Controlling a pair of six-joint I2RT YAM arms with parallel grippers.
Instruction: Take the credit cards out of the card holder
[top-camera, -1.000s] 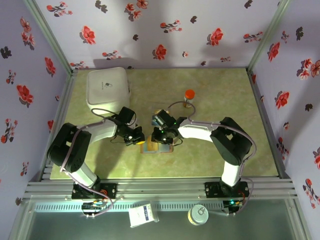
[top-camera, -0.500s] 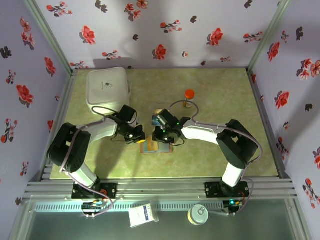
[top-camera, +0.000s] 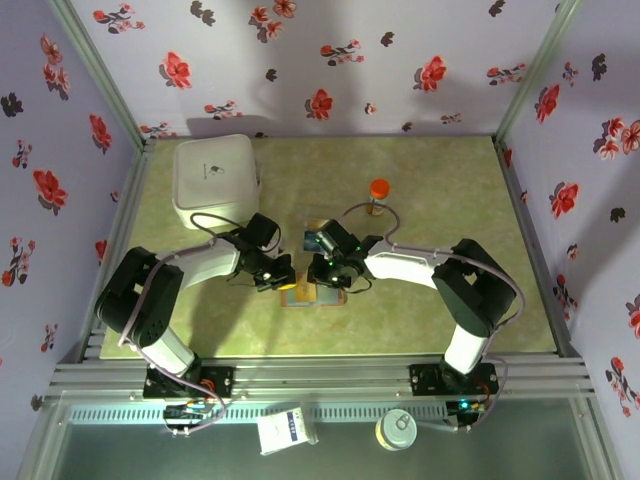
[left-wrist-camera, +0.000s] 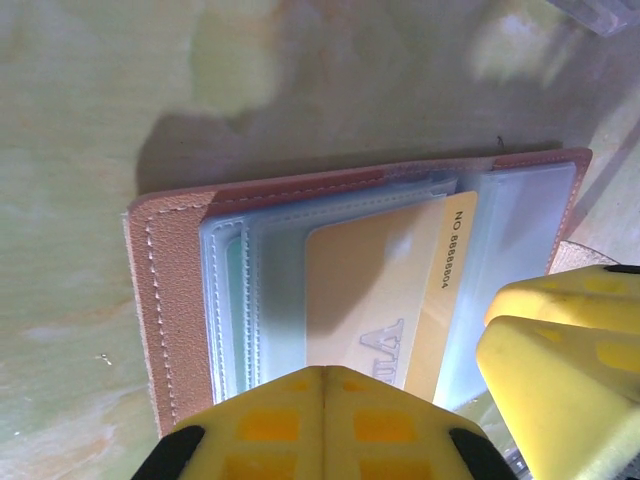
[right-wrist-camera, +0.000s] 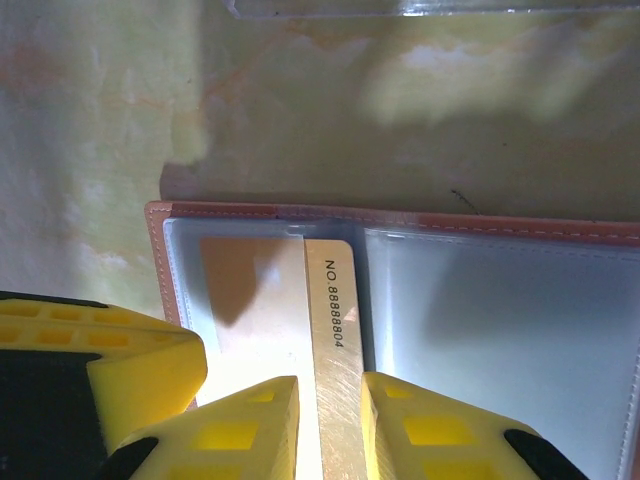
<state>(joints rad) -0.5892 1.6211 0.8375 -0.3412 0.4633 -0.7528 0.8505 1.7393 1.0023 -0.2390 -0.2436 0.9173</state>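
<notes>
The brown card holder (top-camera: 311, 294) lies open and flat on the table between both grippers. Its stitched leather edge (left-wrist-camera: 168, 300) frames clear blue-grey pockets. A gold credit card (left-wrist-camera: 385, 290) sits in the left pocket, its numbered strip (right-wrist-camera: 336, 320) poking out toward the fold. My left gripper (left-wrist-camera: 322, 378) is shut, its tips resting over that card's pocket. My right gripper (right-wrist-camera: 330, 400) stands slightly open with its fingers on either side of the exposed strip, whose face shows in the gap. The right gripper's yellow fingers (left-wrist-camera: 560, 340) show in the left wrist view.
A large white box (top-camera: 215, 178) stands at the back left. A small orange-capped bottle (top-camera: 378, 194) stands behind the right gripper. The edge of a clear plastic tray (right-wrist-camera: 420, 8) lies just beyond the card holder.
The right arm has shifted slightly, its elbow swinging to the right, and the left gripper has edged a little toward the card holder. The holder and card have not visibly moved.
</notes>
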